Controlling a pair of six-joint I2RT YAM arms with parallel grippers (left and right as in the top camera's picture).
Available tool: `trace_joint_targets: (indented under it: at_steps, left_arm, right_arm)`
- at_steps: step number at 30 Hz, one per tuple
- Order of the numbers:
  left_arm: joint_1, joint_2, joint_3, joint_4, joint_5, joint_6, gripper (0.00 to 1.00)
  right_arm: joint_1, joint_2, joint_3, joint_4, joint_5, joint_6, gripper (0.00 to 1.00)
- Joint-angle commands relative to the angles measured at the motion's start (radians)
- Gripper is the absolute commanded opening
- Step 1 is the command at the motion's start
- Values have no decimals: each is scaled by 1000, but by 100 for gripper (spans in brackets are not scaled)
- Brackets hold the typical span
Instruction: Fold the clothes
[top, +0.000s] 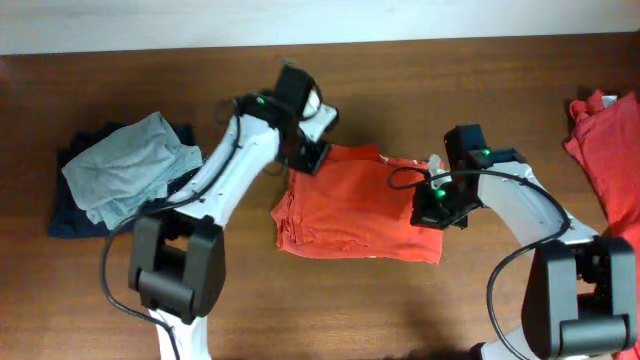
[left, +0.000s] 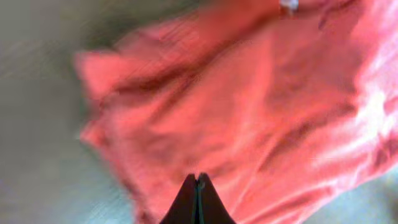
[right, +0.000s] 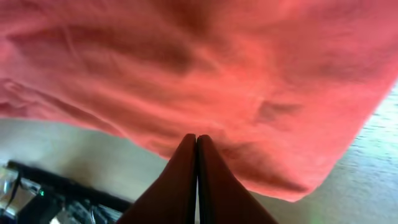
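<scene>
Tabletop (top: 330, 320) of dark brown wood carried everything, and nearest the robot stood the two arm bases, the left arm (top: 175, 265) at about 7 o'clock of the overhead view and the right arm (top: 575, 300) at about 5 o'clock. Just beyond them, at the middle of the table, lay a red-orange T-shirt (top: 350, 210), folded into a rough rectangle with its stacked layers showing along the 9 o'clock side. The right gripper (top: 440, 208) sat at the shirt's 3 o'clock edge. In its wrist view the two dark fingers (right: 183, 180) were pressed flat together, with their tips against rumpled orange cloth. Whether any fabric was caught between them could not be told. Farther out, at 9 o'clock of the table and well apart from the shirt, a crumpled grey garment (top: 130, 165) lay on top of a dark blue garment (top: 70, 215). The left gripper (top: 312, 155) was at the shirt's 11 o'clock corner. Its wrist picture was blurred but showed the fingers (left: 186, 208) closed tip to tip over the orange cloth, and again a pinch of fabric could not be made out. At 2 o'clock, against the right border of the overhead view, a second red-orange garment (top: 610, 150) lay crumpled and partly cut off. Farthest of all, a pale strip (top: 320, 20) ran along the table's 12 o'clock edge.
</scene>
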Motion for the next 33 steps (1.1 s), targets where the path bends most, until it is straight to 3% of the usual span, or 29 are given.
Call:
trace_joint_targets:
  at_steps: [1,5,7,10,19,25,30,33]
  left_arm:
    - [-22,2,-139,81,104,-36,2]
    - [-29,2,-229,154,92,-47,3]
    - [-20,2,-265,182,-6,-47,2]
    - [-11,2,-280,185,-96,-47,3]
    - [95,2,-293,159,-208,-46,2]
    - [182,-1,-286,150,-149,-54,2]
    - [191,-53,-210,10,-24,-54,2]
    - [163,-122,-192,-43,-17,-70,2]
  right_arm:
    - [24,31,1,9,-73,-114,9]
    - [46,68,1,7,-40,-122,10]
    - [47,91,-6,3,-28,-121,9]
    - [47,112,-26,-24,86,-2,4]
    - [35,125,-93,-118,306,226,4]
    - [13,124,-86,-135,301,222,4]
    - [13,73,-58,-132,146,3,4]
    - [13,-6,-37,-132,146,-14,4]
